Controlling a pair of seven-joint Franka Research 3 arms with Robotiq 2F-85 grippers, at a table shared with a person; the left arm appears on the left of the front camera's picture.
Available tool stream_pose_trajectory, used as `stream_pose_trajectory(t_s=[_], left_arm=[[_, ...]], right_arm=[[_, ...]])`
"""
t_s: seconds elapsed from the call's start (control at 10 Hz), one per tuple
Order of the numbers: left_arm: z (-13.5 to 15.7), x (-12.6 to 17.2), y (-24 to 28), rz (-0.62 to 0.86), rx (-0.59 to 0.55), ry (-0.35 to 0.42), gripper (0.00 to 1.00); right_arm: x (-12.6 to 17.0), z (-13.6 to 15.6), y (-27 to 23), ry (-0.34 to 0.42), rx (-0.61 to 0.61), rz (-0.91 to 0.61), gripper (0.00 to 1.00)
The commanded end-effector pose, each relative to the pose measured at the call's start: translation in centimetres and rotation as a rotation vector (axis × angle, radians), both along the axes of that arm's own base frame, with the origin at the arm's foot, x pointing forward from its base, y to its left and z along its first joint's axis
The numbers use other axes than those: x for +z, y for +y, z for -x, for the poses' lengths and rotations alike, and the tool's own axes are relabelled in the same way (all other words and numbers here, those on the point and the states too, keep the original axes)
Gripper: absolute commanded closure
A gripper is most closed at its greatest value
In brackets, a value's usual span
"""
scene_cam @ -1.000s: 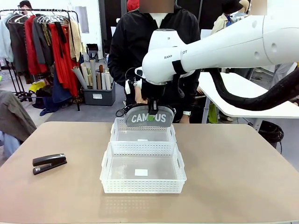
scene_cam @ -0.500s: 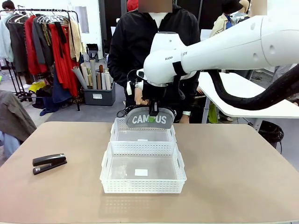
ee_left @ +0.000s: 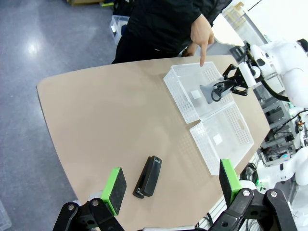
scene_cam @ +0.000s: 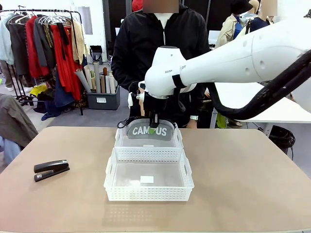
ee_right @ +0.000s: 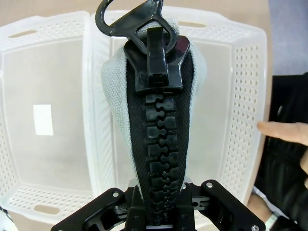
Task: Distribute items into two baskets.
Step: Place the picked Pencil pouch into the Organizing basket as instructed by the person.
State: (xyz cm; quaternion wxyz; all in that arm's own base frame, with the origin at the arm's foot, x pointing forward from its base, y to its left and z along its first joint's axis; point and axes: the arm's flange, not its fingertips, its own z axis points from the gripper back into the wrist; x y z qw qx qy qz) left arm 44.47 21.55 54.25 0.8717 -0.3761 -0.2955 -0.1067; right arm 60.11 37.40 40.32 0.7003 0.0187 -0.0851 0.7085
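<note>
Grey pouch (scene_cam: 149, 130) over far basket (scene_cam: 118, 138), person's finger (ee_right: 276, 129) beside, stapler (scene_cam: 51, 170) apart

My pincer (ee_left: 172, 185) hangs high over the tan table (ee_left: 96, 115), green pads (ee_left: 115, 190) spread wide, and the black stapler (ee_left: 148, 175) lies flat on the tabletop, seen between them. Beyond it the nearer basket (ee_left: 200, 147) sits end to end with the farther basket (ee_left: 178, 96), their walls touching. My right gripper (ee_left: 222, 87) clamps the grey pouch (ee_left: 207, 92) above the farther one, and the person's hand (ee_left: 202, 32) points one finger down toward its far rim.
</note>
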Motion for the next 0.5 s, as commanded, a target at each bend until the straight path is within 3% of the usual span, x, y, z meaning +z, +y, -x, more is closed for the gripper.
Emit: stream_pose_trajectory(t_s=[0.0, 0.4], left_arm=[[0.2, 0.1, 0.0, 0.003, -0.001, -0.004, 0.0], [0.2, 0.1, 0.0, 0.003, -0.001, -0.004, 0.0]], right_arm=[[-0.5, -1.8, 1.3, 0.005, -0.013, 0.012, 1.0], [-2.8, -3.3, 2.4, 0.002, -0.036, 0.057, 1.0]])
